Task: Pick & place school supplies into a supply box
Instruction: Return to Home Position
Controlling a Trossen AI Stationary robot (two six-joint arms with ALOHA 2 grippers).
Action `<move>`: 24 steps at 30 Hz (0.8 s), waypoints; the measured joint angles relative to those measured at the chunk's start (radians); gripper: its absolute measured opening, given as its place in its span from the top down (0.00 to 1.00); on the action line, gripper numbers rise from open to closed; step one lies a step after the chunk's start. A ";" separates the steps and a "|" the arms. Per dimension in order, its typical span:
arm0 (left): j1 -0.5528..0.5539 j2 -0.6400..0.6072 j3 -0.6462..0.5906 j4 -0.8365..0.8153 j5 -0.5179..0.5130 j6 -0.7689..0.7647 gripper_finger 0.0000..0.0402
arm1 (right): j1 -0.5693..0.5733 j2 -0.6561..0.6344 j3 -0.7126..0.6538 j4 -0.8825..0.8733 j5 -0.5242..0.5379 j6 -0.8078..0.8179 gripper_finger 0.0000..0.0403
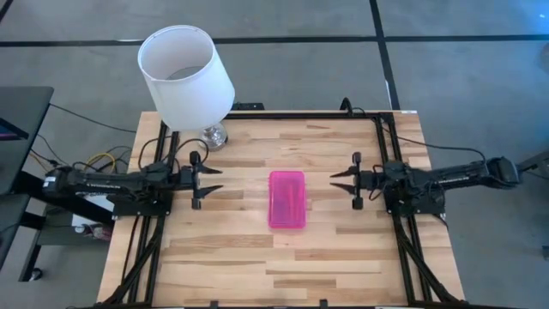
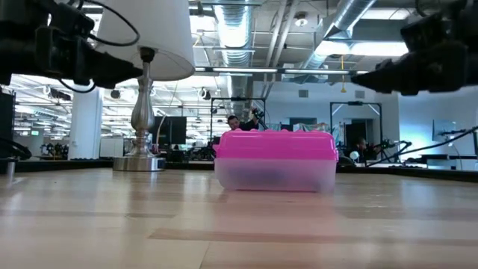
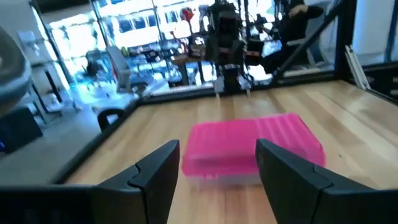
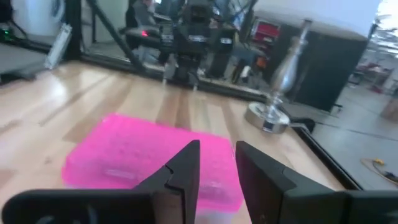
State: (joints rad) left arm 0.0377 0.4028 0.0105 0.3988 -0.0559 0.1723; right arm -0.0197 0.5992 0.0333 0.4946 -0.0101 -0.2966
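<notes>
**Box shut at mid-table, both arms clear of it**

I see the pink box (image 1: 286, 200) lying at the centre of the table (image 1: 257, 257), long side running up and down the overhead frame, pink lid down on the clear base. From table height the box (image 2: 275, 159) sits centre frame. The base shows only a dark smear through the plastic, so I cannot tell what is inside.

The left gripper (image 1: 220, 180) hangs left of centre, well apart from the box and pointing at it. In its own camera the gripper (image 3: 217, 146) has its fingers spread wide and empty, with the box (image 3: 252, 146) showing in the gap.

The right gripper (image 1: 334, 183) mirrors it right of centre, also well apart from the box. In its own camera the gripper (image 4: 217, 146) has fingers only slightly parted, pinching nothing. They cover part of the box (image 4: 137, 155), whose near end is cut off by the lower edge.

In the level view both arms are only dark shapes cropped by the upper corners, too clipped to read the fingers.

The lamp (image 1: 184, 75) stands at the table's upper left; its shade hides most of the stem from above, and the level view cuts the shade at the top edge. A person (image 2: 234, 123) shows behind the box, mostly hidden by it.
</notes>
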 joint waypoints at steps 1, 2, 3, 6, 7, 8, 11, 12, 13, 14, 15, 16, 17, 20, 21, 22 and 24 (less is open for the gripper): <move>0.006 -0.015 0.000 -0.030 0.011 -0.006 0.48 | -0.012 -0.006 -0.020 0.019 0.000 0.001 0.75; 0.009 -0.030 0.000 -0.057 0.024 -0.013 0.48 | -0.022 -0.018 -0.026 0.014 -0.001 0.004 0.75; 0.011 -0.046 0.000 -0.083 0.035 -0.018 0.48 | -0.031 -0.034 -0.025 0.008 -0.002 0.009 0.75; 0.011 -0.102 0.000 -0.121 0.057 -0.019 0.48 | -0.048 -0.052 -0.025 -0.010 -0.003 0.015 0.75; 0.011 -0.121 0.000 -0.137 0.067 -0.014 0.48 | -0.051 -0.050 -0.025 -0.014 -0.010 0.015 0.75; 0.011 -0.143 0.000 -0.149 0.080 -0.007 0.48 | -0.055 -0.052 -0.025 -0.019 -0.021 0.011 0.75; 0.011 -0.219 0.000 -0.222 0.103 -0.004 0.48 | -0.057 -0.073 -0.026 -0.030 -0.043 0.010 0.75; 0.011 -0.248 0.000 -0.257 0.110 -0.003 0.48 | -0.057 -0.080 -0.026 -0.047 -0.044 0.010 0.75; 0.011 -0.279 -0.001 -0.293 0.116 -0.003 0.48 | -0.057 -0.086 -0.026 -0.068 -0.043 0.011 0.75; 0.011 -0.312 -0.001 -0.331 0.120 -0.002 0.48 | -0.057 -0.094 -0.026 -0.091 -0.043 0.012 0.75; 0.010 -0.342 -0.001 -0.360 0.118 -0.003 0.48 | -0.060 -0.105 -0.026 -0.107 -0.043 0.014 0.75; 0.007 -0.366 0.000 -0.358 0.110 -0.003 0.48 | -0.063 -0.115 -0.026 -0.119 -0.043 0.016 0.75; 0.003 -0.385 0.000 -0.357 0.109 0.004 0.48 | -0.067 -0.126 -0.026 -0.134 -0.042 0.021 0.75; -0.001 -0.402 0.001 -0.359 0.103 0.024 0.48 | -0.074 -0.165 -0.026 -0.150 -0.042 0.025 0.75; -0.001 -0.399 0.002 -0.366 0.103 0.024 0.48 | -0.074 -0.179 -0.026 -0.151 -0.042 0.019 0.75; -0.001 -0.396 0.003 -0.374 0.102 0.024 0.48 | -0.074 -0.194 -0.026 -0.150 -0.042 0.013 0.75; -0.002 -0.387 0.004 -0.377 0.096 0.019 0.48 | -0.074 -0.233 -0.026 -0.152 -0.042 0.001 0.75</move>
State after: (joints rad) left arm 0.0362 0.0154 0.0143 0.0222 0.0396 0.1911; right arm -0.0937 0.3661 0.0071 0.3424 -0.0521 -0.2951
